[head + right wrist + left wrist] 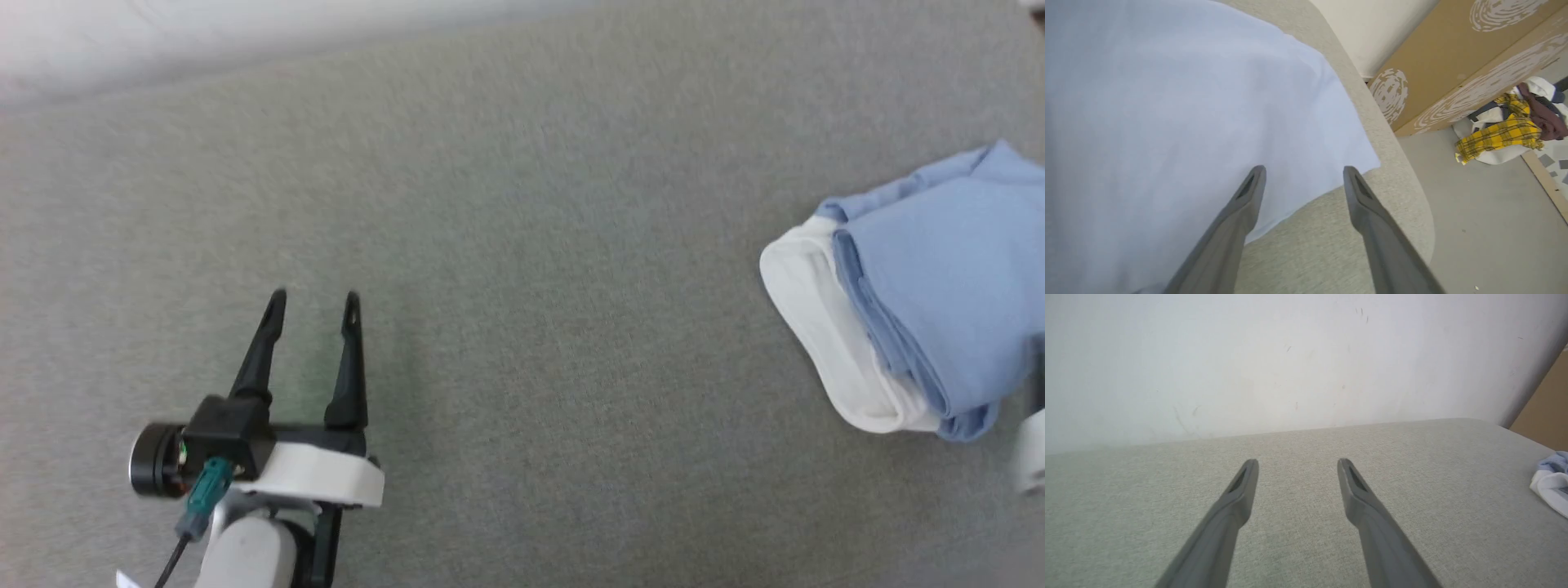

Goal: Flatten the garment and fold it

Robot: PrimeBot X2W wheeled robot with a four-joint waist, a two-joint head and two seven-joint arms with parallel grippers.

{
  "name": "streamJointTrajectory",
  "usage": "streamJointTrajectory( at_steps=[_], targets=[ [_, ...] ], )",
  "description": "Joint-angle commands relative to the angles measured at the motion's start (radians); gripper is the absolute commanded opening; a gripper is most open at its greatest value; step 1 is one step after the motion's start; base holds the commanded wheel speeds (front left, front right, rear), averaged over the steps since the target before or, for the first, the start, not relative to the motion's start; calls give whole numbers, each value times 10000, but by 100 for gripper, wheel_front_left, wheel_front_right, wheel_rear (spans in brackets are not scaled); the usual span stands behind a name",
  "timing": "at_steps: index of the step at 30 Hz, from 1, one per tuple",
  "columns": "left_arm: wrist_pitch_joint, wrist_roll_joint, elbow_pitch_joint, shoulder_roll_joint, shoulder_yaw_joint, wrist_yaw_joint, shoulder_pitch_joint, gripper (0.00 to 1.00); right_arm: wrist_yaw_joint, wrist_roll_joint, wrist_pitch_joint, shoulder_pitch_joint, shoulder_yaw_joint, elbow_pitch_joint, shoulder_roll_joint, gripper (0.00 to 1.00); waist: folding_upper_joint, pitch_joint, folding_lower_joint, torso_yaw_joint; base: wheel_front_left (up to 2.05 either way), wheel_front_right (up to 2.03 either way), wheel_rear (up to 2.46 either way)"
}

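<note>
The left gripper (315,298) stands wide apart over the bare grey table (522,204), empty and well apart from the shirt (947,302). The right gripper (1304,170) is also spread and empty, its fingers over the shirt's edge near the table's rounded corner; whether they touch the cloth cannot be told. The shirt lies folded on the table's right side, smooth light blue, with the white collar along its left edge.

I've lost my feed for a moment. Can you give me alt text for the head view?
A folded light blue shirt, white cloth showing along its left side, lies at the right edge on a grey fabric surface. The left claw hangs open at lower left, well apart from it.
</note>
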Motion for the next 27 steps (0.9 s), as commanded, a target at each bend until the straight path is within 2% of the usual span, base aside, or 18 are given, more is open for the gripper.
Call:
streamJointTrajectory(
  at_steps=[1, 7, 13, 20, 27],
  targets=[
    [-47, -124, 79, -56, 100, 64, 189, 100, -21, 79, -65, 366, 209, -516, 400, 100, 0, -1012, 3, 535, 0, 0, 0],
    [-54, -229, 172, -191, 361, 77, 590, 100, -21, 799, -120, 1457, 1156, -2681, 1772, 100, 0, -1535, 3, 1152, 0, 0, 0],
    [-55, -187, 383, -198, 518, 16, 729, 100, -21, 1355, -292, 1640, 1921, -4097, 2392, 100, 0, -1847, 3, 1789, 0, 0, 0],
    [-56, -169, 673, -43, 933, -30, 961, 100, -21, 1756, -366, 1966, 2801, -5577, 2715, 100, 0, -2275, 3, 2395, 0, 0, 0],
    [-56, -124, 708, 138, 998, -169, 1708, 100, -21, 2031, -89, 3051, 3050, -6768, 2864, 100, 0, -2787, 3, 2458, 0, 0, 0]
  ],
)
